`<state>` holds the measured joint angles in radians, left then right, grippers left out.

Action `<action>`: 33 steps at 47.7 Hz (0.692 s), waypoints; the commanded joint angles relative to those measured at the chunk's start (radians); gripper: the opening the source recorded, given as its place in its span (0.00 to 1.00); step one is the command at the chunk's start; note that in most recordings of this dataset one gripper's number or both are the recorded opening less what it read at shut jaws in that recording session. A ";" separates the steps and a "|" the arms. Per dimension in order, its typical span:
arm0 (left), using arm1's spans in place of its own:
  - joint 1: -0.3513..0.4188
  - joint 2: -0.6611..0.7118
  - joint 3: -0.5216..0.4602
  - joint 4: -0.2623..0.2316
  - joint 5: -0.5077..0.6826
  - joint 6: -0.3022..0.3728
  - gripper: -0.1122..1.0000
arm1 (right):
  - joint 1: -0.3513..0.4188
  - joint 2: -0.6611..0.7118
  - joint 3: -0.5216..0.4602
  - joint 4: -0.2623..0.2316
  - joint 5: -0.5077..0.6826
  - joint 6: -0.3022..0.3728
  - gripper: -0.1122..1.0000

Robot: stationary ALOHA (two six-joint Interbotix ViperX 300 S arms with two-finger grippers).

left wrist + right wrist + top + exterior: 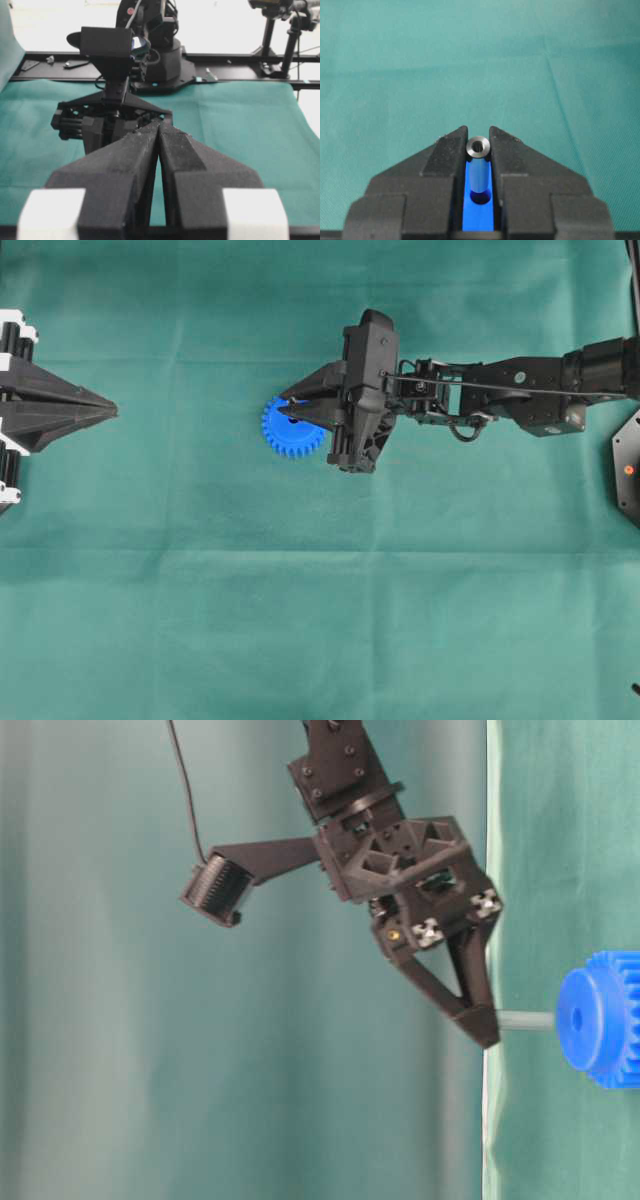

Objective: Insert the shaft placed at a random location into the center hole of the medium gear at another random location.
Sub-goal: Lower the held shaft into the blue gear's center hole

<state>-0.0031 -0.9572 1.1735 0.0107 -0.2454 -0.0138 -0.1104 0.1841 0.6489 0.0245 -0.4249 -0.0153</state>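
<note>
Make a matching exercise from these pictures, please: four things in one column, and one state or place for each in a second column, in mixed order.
Things:
1. shaft
2. medium gear
3. left tool
4. right tool

States:
A. shut on nothing, far from the gear
B. lies flat on the green cloth
C. held upright, lower end at the center hole
D. clamped on the pin above the gear

Pairs: 1-C, 2-B, 3-A, 4-D

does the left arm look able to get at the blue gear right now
Probably not cleanly. The left gripper sits shut at the far left, with only bare cloth between it and the medium gear. But the right gripper hangs over the gear, holding the shaft at the center hole.
</note>
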 commanded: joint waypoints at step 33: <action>-0.002 0.006 -0.018 0.003 -0.005 -0.002 0.10 | 0.002 0.095 -0.031 0.003 -0.048 -0.005 0.22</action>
<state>-0.0046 -0.9572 1.1735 0.0107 -0.2454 -0.0138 -0.1104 0.2915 0.6366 0.0291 -0.4587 -0.0153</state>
